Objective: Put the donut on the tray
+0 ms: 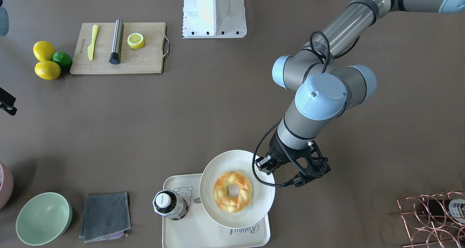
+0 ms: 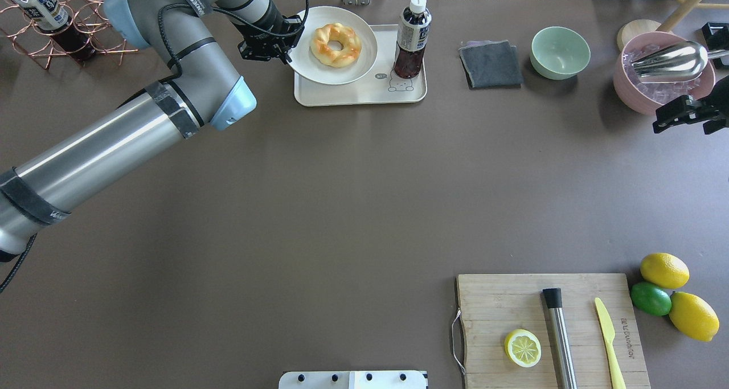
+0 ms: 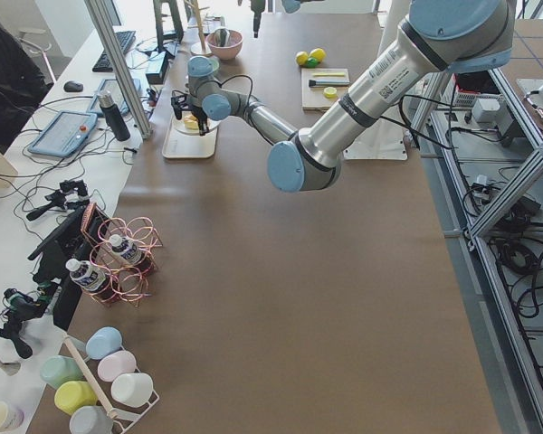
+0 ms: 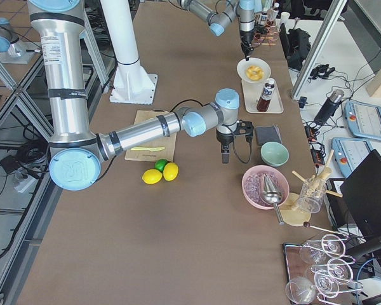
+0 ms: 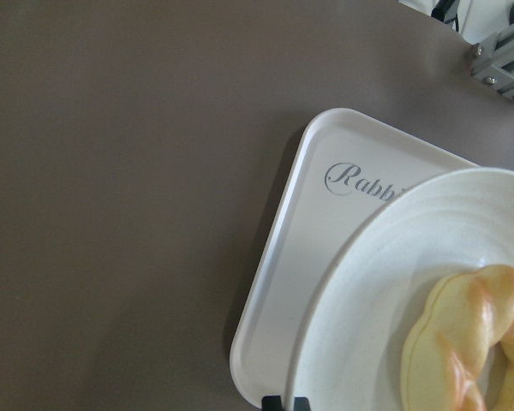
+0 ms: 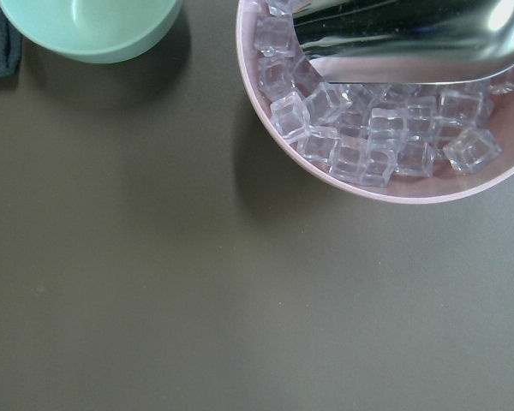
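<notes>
The left gripper's (image 5: 287,402) jaws seemed clamped on the plate's (image 5: 368,282) rim; the right gripper's (image 2: 680,114) jaws were open; the donut (image 5: 463,342) lay on that plate over the tray (image 5: 295,257); setting down and release seemingly remained.

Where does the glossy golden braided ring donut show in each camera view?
Front-facing: golden braided donut lower centre, on the round white plate.
Overhead: top, left of centre.
Exterior left: far, upper left, tiny.
Exterior right: top, right of centre.
Left wrist: bottom right corner, cropped.
Right wrist: not in it.
Shared landmark: the cream-white rectangular tray under the plate.
</notes>
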`<state>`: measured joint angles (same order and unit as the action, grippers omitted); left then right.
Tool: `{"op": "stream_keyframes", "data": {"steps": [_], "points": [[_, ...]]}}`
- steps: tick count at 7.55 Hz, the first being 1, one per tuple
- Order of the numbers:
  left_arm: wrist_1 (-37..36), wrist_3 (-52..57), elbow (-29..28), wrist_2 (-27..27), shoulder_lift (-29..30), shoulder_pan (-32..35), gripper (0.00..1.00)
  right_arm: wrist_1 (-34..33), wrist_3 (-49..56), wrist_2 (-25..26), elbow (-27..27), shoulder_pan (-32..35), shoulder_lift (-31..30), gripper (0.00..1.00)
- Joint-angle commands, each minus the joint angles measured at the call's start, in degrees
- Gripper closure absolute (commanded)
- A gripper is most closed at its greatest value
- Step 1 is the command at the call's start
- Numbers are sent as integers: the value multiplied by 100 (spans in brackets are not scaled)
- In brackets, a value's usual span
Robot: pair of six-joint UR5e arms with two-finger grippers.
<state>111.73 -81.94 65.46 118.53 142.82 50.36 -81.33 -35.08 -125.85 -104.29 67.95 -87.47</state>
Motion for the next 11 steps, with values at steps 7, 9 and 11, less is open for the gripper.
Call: {"op": "stream_keyframes", "data": {"steps": [7, 9, 11], "points": [[903, -954, -1413, -1224, 572, -562, 100, 117, 45, -45, 84, 122, -16, 0], [1025, -1026, -1422, -1350, 555, -589, 57, 117, 45, -45, 84, 140, -16, 0], [1070, -1008, -1422, -1586, 511, -632, 2, 117, 45, -45, 110, 148, 2, 0]]}}
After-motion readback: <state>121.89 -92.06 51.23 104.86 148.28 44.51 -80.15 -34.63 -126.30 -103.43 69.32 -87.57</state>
